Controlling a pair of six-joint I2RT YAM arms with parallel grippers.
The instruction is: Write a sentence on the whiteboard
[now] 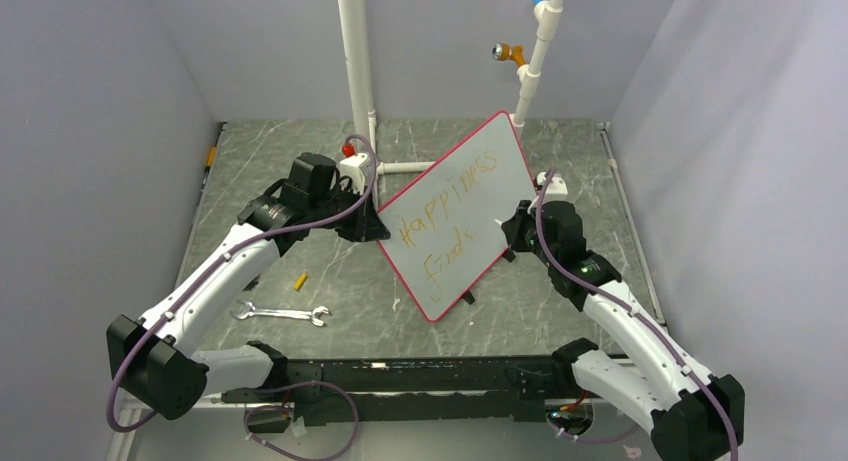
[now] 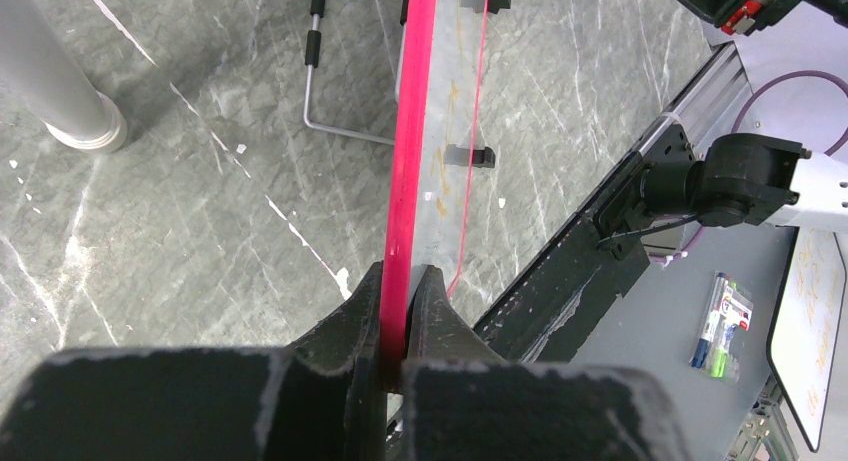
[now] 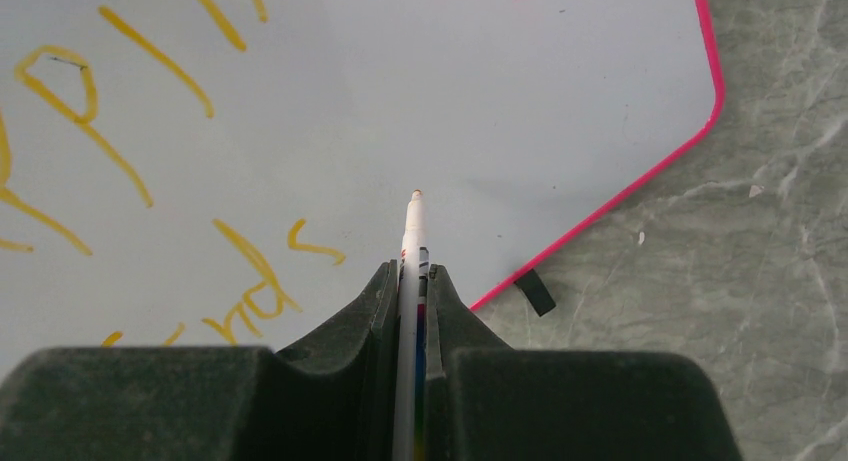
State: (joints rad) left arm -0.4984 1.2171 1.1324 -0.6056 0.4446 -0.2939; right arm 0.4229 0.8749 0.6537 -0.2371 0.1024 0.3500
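The whiteboard (image 1: 452,224) sits mid-counter (image 1: 300,181), turned diagonally between the two arms and apparently raised at a slant. Whether its far edge rests on the counter cannot be determined. The left end effector (image 2: 400,281) is closed narrow on the red-pink frame at the board's left edge, with one finger on each face. The right end effector (image 3: 412,276) is closed on a white marker (image 3: 412,241), which lies along the gap between the fingers with its tip projecting forward. The sentence (image 1: 447,249) is judged incomplete: the upper line reads about "HAPPINESS" and the lower line about "finds". The marker tip is over bare board to the right of that last word. Contact between tip and surface cannot be confirmed from the wrist view. The step in hand is judged to be starting the next word on the lower line.

- Bring the tip down square to the board face. A slanted board calls for an approach along its normal, not straight down.
- Apply light, even pressure. The board is clamped at one edge only, so a heavy stroke is likely to flex or pivot it.
- Do not release the left clamp during a stroke.
- Match the height and baseline of the existing letters.
- Begin close to "finds", since the free space narrows toward the rounded lower corner.
- Lift the tip clear between letters.
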